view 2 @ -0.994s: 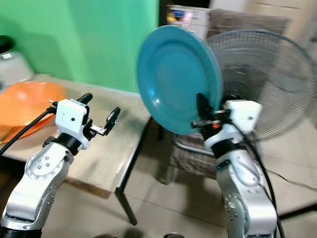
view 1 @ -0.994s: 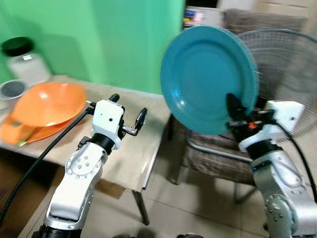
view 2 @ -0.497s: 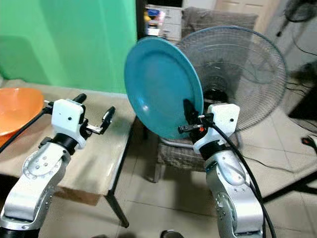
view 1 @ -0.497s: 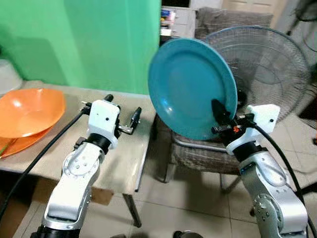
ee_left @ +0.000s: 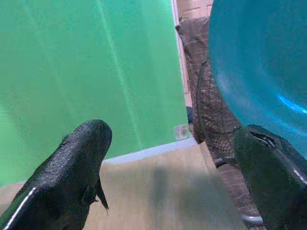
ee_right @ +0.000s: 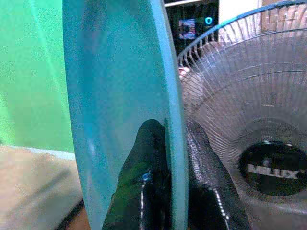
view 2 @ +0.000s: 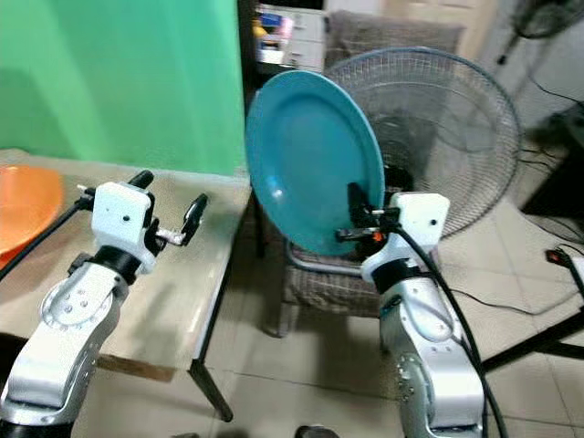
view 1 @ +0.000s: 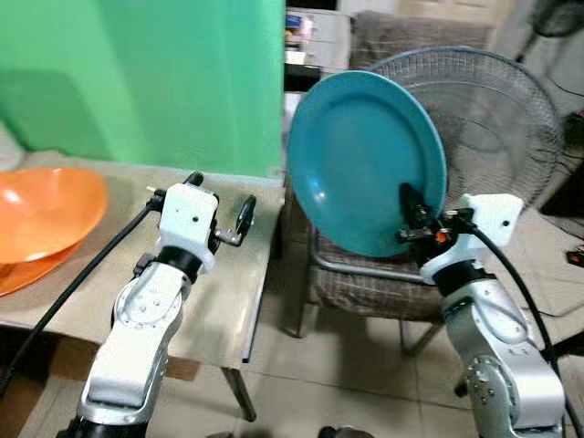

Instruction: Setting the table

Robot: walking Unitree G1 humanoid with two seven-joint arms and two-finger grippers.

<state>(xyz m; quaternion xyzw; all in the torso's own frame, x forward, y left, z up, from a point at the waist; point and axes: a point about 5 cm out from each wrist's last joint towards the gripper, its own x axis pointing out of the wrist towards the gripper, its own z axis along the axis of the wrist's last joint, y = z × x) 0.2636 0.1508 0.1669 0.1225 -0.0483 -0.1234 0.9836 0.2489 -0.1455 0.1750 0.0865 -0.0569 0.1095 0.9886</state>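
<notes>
We hold the teal plate (view 1: 365,160) upright, right gripper (ee_right: 165,143) fingers clamped on its rim, left gripper (view 1: 219,205) fingers spread above the worktop (view 1: 228,301); the fan (ee_right: 273,167) badge reads MILUX.

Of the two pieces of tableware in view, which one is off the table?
The teal plate: the right gripper pinches its rim and holds it upright in the air before the fan. The orange bowl rests on the table.

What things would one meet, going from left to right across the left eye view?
Orange bowl → left gripper → blue plate → right gripper → fan.
</notes>
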